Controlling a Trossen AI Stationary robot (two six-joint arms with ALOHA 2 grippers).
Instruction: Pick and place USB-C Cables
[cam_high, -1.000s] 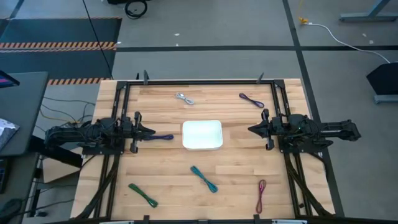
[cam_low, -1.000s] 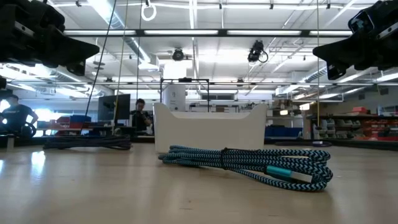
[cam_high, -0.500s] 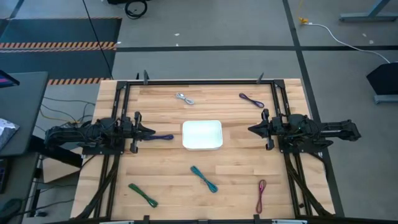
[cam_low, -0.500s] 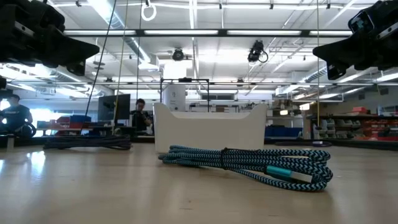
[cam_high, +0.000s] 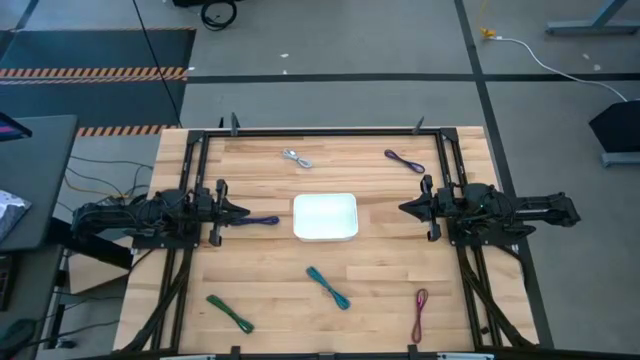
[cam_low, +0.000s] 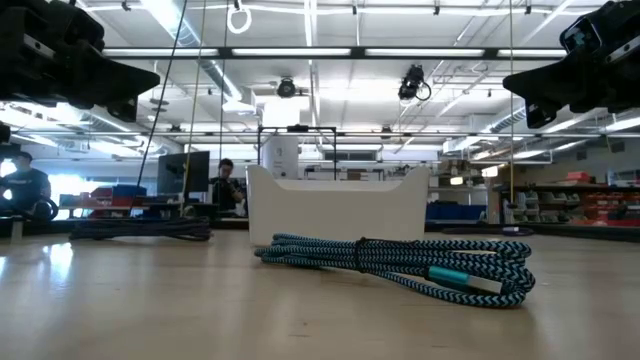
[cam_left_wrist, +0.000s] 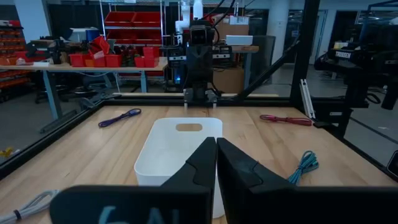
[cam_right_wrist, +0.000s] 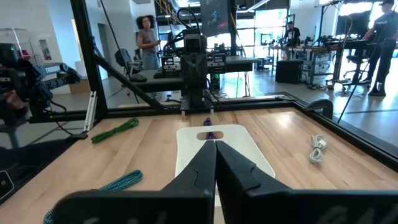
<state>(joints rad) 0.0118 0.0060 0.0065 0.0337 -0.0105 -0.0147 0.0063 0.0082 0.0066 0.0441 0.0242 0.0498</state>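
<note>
Six short bundled cables lie flat on the wooden table around a white tray (cam_high: 325, 217): silver-white (cam_high: 296, 158), purple (cam_high: 404, 161), a second purple (cam_high: 262, 220), teal (cam_high: 328, 287), green (cam_high: 230, 313) and dark red (cam_high: 420, 314). My left gripper (cam_high: 243, 211) hovers left of the tray, shut, its tip above the second purple cable's left end. My right gripper (cam_high: 404, 208) hovers right of the tray, shut. In the low view both grippers (cam_low: 130, 85) (cam_low: 520, 85) stay high above the table, and the teal cable (cam_low: 400, 262) lies in front of the tray (cam_low: 337, 207).
A black metal frame (cam_high: 320, 131) runs along the table's far edge and down both sides behind the arms. People stand in the room beyond the table (cam_right_wrist: 147, 42). Bare wood shows between the cables on all sides of the tray.
</note>
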